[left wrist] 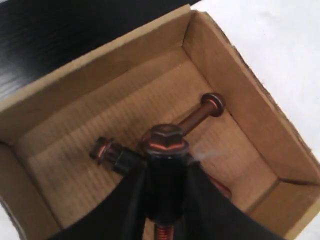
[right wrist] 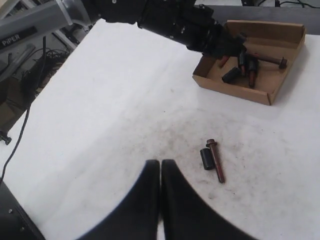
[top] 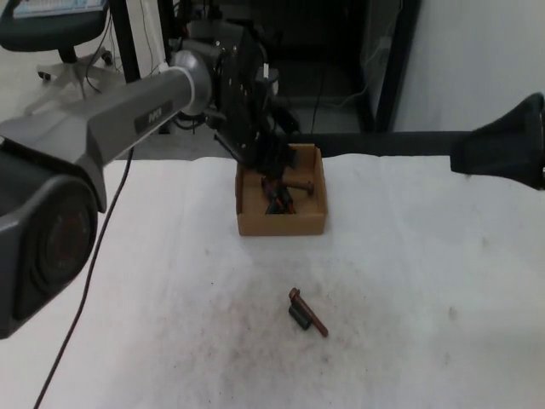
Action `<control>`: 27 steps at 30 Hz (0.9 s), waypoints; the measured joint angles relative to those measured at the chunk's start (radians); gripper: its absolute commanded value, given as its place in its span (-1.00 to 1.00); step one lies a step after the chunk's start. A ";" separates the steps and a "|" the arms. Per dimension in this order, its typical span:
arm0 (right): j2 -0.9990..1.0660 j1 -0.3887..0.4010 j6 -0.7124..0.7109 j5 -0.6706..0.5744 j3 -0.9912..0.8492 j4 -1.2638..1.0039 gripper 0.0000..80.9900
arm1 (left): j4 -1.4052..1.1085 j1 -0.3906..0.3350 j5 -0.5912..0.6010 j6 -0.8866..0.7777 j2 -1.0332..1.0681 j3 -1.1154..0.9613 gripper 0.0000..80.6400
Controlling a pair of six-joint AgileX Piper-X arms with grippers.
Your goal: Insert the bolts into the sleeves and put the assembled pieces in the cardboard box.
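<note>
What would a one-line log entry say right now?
left tool shut on assembled piece over cardboard box | right tool shut, empty | loose bolt beside sleeve on bench

Bench surface: white cloth [top: 162,256], soiled by a dark smudge [top: 247,298] near its middle. Behind the bench: black rack frame [top: 387,68]; white wall [top: 477,60] to the right; office chair [top: 60,30] on pale floor [top: 17,81] at far left.
</note>
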 measured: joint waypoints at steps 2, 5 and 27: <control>0.000 0.000 0.000 0.000 0.000 0.004 -0.98 | 0.000 0.004 -0.006 0.016 0.000 0.000 -0.18; 0.000 0.000 0.000 0.000 0.000 0.005 -0.98 | 0.000 0.010 -0.007 0.020 0.000 0.000 0.20; 0.079 0.000 -0.075 0.075 0.000 0.005 -0.98 | 0.523 0.014 -0.091 0.041 -0.410 0.106 -0.99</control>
